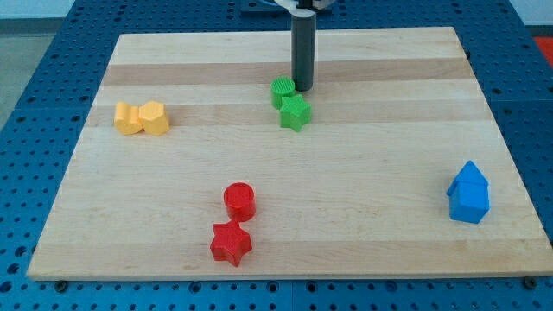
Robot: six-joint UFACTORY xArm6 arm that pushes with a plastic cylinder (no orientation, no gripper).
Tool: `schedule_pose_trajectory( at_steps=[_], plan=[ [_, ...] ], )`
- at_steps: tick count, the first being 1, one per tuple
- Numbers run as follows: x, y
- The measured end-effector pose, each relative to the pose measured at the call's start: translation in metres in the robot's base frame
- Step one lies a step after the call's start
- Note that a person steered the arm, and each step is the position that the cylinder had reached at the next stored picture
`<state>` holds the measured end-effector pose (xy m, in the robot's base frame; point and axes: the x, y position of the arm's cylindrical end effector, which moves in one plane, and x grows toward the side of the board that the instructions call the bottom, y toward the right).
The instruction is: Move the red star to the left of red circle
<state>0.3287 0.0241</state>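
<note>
The red star (231, 244) lies near the board's bottom edge, just below and slightly left of the red circle (239, 200); the two nearly touch. My tip (302, 87) stands near the view's top, far above both red blocks. It is right beside the green circle (282, 91), on its right, and just above the green star (295, 112).
Two yellow blocks (143, 118) sit side by side at the view's left. Two blue blocks (469, 193) sit together at the view's right. The wooden board (380, 173) lies on a blue perforated table (34, 78).
</note>
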Motion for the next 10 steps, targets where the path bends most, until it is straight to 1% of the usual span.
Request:
schedule_pose_trajectory(
  at_steps=[1, 2, 3, 4, 5, 6, 7, 8, 9, 10],
  plan=[
    [0.0, 0.0],
    [-0.012, 0.036],
    [-0.031, 0.089],
    [-0.014, 0.156],
    [0.043, 0.224],
    [0.104, 0.254],
    [0.12, 0.255],
    [0.152, 0.258],
    [0.173, 0.259],
    [0.175, 0.262]
  ],
)
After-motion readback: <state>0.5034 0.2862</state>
